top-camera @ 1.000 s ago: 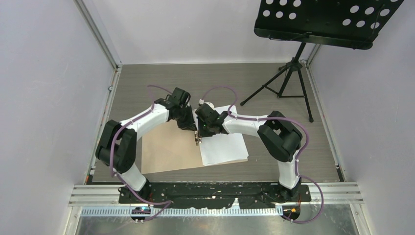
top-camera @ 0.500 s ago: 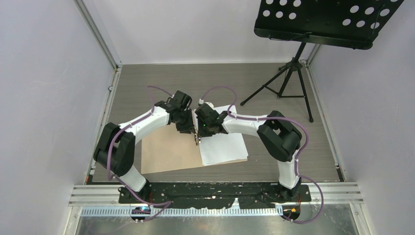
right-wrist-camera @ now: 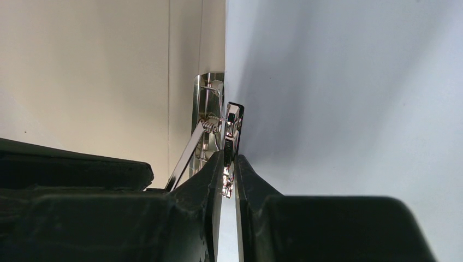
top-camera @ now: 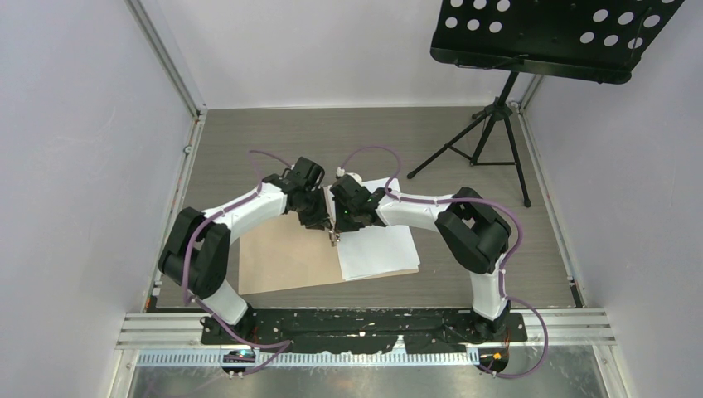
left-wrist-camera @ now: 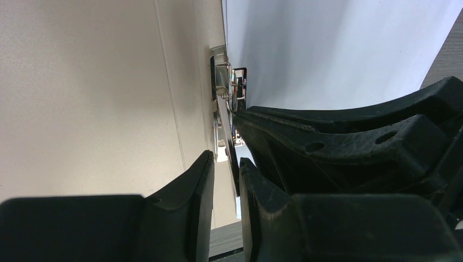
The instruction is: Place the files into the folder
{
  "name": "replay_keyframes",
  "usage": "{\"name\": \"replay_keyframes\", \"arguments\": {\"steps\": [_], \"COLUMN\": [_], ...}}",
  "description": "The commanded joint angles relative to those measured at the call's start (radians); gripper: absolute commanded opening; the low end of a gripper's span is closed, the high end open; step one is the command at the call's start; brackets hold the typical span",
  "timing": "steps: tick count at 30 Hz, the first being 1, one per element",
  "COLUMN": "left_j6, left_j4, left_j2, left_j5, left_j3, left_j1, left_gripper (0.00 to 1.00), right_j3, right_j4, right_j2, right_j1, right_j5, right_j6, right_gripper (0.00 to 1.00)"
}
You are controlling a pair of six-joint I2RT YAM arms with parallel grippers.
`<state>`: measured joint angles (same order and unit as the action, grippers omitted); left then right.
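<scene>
From above, the folder [top-camera: 282, 257] lies open on the table [top-camera: 249, 141], with the files [top-camera: 377, 249] stacked on its right leaf. Both arms reach in to the crease. The left end effector [top-camera: 319, 222] and the right end effector [top-camera: 336, 228] crowd over a small metal clip [top-camera: 334, 239] there.

The left wrist camera shows its fingers [left-wrist-camera: 202, 185] a narrow gap apart, with the clip's thin lever running down into that gap. I cannot tell whether they actually pinch it. The clip [left-wrist-camera: 221, 76] sits right at the white sheets' edge [left-wrist-camera: 327, 49], with bare brown card [left-wrist-camera: 82, 82] on the other side.

In the right wrist view the fingers [right-wrist-camera: 215, 174] are drawn together and clamped on the clip's upright tab. The paper [right-wrist-camera: 355, 82] lies just beside it.

To my eye the step is working this clip so that it takes the sheets' edge. The right arm should hold the tab firmly and move slowly. The left arm should bear on the lever alone, without dragging the floppy paper. With two end effectors this close, small straight motions are wise. A slip could let the clip snap down and crease the top sheet.
</scene>
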<state>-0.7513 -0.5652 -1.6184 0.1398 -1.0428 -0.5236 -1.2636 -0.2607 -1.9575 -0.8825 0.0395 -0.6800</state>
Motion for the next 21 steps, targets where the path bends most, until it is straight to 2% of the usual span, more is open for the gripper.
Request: {"name": "replay_keyframes", "arguments": {"steps": [1,9,14,21], "left_j6": [0.003,0.007,0.004,0.001], "left_j4": [0.021,0.011,0.009,0.003], "left_j2": [-0.012,-0.052,-0.075,-0.094], "left_j5": [0.001,-0.024,-0.031,-0.049], "left_j3": [0.010,0.015,0.014,0.013], "left_j1": [-0.006,-0.006,-0.006,-0.006], "left_gripper": [0.22,0.15,0.10,0.04], "right_j3": [-0.009,-0.007,-0.015,0.006], "right_j4": [-0.004,0.006,0.013,0.019], "right_j2": [-0.035,-0.013,0.011,0.063], "right_j1": [-0.005,-0.004,-0.002,0.011], "right_j5": [0.001,-0.017,-0.026,-0.026], "right_j6": [-0.003,-0.005,-0.006,-0.019], "right_gripper": [0.19,0.19,0.24,0.26]}}
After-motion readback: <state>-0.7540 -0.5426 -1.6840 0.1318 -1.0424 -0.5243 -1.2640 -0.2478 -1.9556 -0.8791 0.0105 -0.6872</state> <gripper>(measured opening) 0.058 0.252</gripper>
